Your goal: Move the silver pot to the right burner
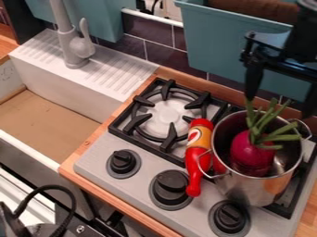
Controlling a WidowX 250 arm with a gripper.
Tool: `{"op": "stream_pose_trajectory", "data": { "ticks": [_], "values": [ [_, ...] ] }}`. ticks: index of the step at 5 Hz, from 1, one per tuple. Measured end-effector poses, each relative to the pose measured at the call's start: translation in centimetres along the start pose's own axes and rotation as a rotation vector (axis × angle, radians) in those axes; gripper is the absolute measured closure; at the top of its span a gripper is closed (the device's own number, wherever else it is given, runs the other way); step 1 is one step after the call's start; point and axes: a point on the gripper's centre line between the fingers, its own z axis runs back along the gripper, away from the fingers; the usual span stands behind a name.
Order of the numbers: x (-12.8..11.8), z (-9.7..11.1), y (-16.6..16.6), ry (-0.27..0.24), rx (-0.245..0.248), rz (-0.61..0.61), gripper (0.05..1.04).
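Well, the silver pot (238, 189) is sitting near the stove's (145, 160) right edge, its base hiding the burner, so it is perhaps not quite centred there. The gripper (278, 105) is hanging open by the pot's back rim, and a good grasp is calling for one finger inside the wall and one outside, clear of the radish's (250, 152) leaves (282, 138). Keeping the pot level and easing it gently is sparing the red bottle (197, 156) just beside it.
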Motion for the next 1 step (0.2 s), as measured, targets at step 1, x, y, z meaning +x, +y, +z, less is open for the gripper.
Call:
{"op": "stream_pose_trajectory", "data": {
  "ticks": [1],
  "values": [
    [0.89, -0.10, 2.80, -0.062, -0.050, 0.019, 0.084]
  ]
}}
